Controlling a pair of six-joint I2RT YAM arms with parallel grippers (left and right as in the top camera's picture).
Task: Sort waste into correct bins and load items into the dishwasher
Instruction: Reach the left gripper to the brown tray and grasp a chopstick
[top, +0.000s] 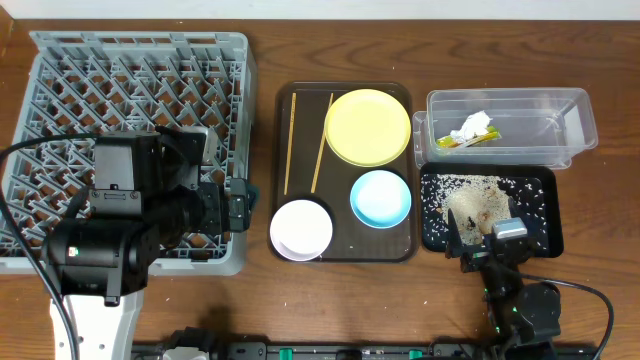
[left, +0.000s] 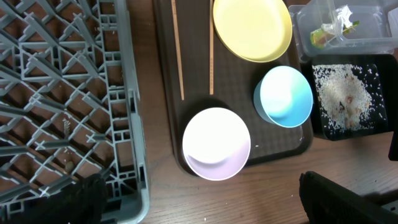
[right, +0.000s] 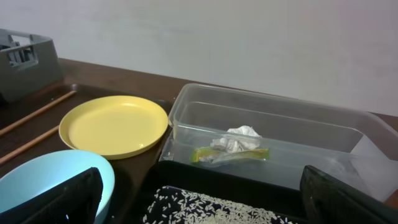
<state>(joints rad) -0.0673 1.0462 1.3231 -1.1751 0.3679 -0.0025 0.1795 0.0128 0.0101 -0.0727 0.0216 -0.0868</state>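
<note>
The grey dishwasher rack (top: 140, 42) fills the left. A yellow plate (top: 367, 126), a light blue bowl (top: 380, 197), a white bowl (top: 301, 229) and two chopsticks (top: 291, 140) rest on a brown tray (top: 345, 242). In the clear tub (top: 560, 110) lie crumpled white paper (top: 475, 124) and the orange-and-green wrapper (top: 462, 141). Rice scraps (top: 478, 200) cover the black tray (top: 545, 235). My left gripper (left: 205, 205) hangs open over the rack's front right corner, just short of the white bowl (left: 216, 143). My right gripper (right: 205, 205) is open and empty over the near edge of the black tray.
The brown tray sits between the rack and the two bins, close to the bins. Bare wooden table (top: 350, 300) runs along the front. The left arm's dark body (top: 110, 215) covers the rack's front part. A pale wall (right: 217, 37) stands behind the table.
</note>
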